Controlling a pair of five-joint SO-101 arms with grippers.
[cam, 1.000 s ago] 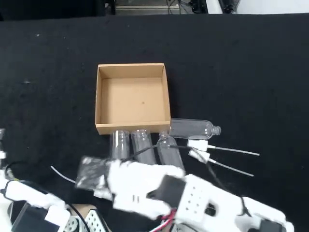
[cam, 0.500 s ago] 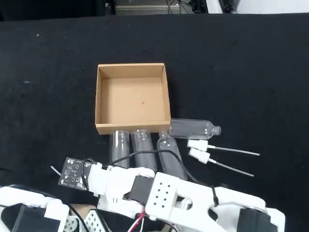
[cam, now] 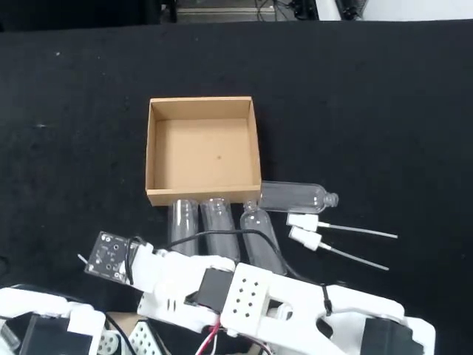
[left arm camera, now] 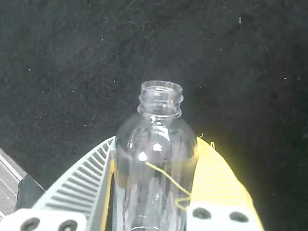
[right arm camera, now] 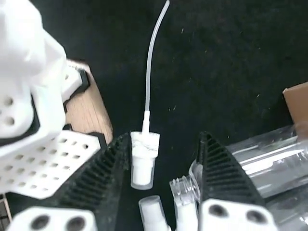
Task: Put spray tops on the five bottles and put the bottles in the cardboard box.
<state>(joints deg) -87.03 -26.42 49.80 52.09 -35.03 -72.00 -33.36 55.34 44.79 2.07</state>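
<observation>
A clear bottle (left arm camera: 156, 163) with a bare, open neck stands between my left gripper's (left arm camera: 159, 144) fingers, which are shut on its shoulders. My right gripper (right arm camera: 165, 144) is open low over the black table, with a white spray top (right arm camera: 143, 159) lying just inside one finger, its thin tube pointing away. A second white cap (right arm camera: 151, 208) and a bottle neck (right arm camera: 185, 192) lie closer to the palm. From above, the right arm (cam: 244, 296) stretches across the table's near edge. Three bottles (cam: 216, 222) lie in front of the cardboard box (cam: 203, 194), and another bottle (cam: 295, 197) lies at its corner.
Two spray tops (cam: 303, 221) with long tubes lie to the right of the bottles. The left arm's white body (right arm camera: 29, 96) and a wooden base (right arm camera: 91, 115) are close beside my right gripper. Open black table surrounds the box at the back and sides.
The right arm has moved a little left along the near edge, its wrist staying just in front of the left bottles. In the last half second it only shifted slightly.
</observation>
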